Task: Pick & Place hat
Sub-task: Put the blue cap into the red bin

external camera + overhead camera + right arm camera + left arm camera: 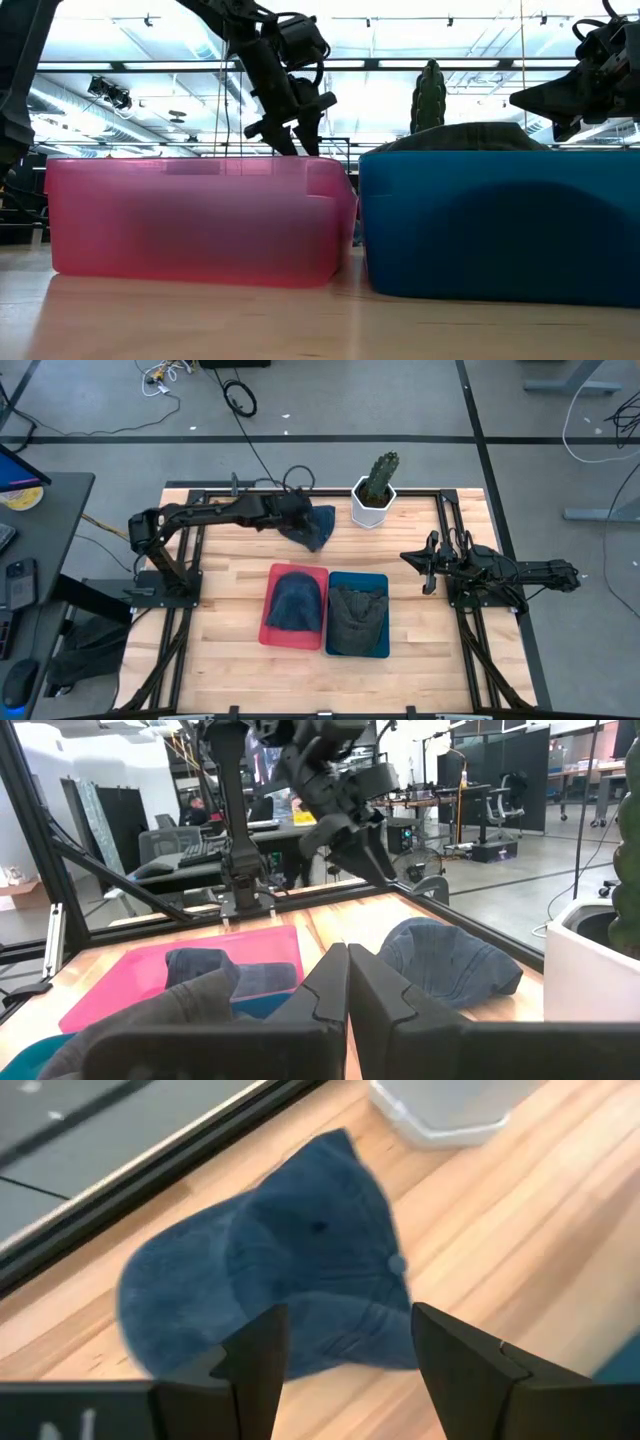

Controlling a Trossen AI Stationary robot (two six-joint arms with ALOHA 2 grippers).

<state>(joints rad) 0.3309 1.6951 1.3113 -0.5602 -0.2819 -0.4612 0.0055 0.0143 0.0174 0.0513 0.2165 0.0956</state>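
A blue denim cap point(315, 526) lies on the table at the far side, left of the white pot; it also shows in the left wrist view point(290, 1270) and the right wrist view point(450, 960). My left gripper point(298, 510) hangs open above it, touching nothing point(345, 1350). A second blue cap point(295, 602) lies in the pink bin point(268, 630). A grey cap point(357, 615) lies in the blue bin point(382, 582). My right gripper point(424, 565) is shut and empty point(348, 985), over the table's right side.
A white pot with a cactus point(374, 492) stands at the far edge, right of the loose cap. The two bins sit side by side at the table's middle. Bare wood lies in front of the bins and to their left.
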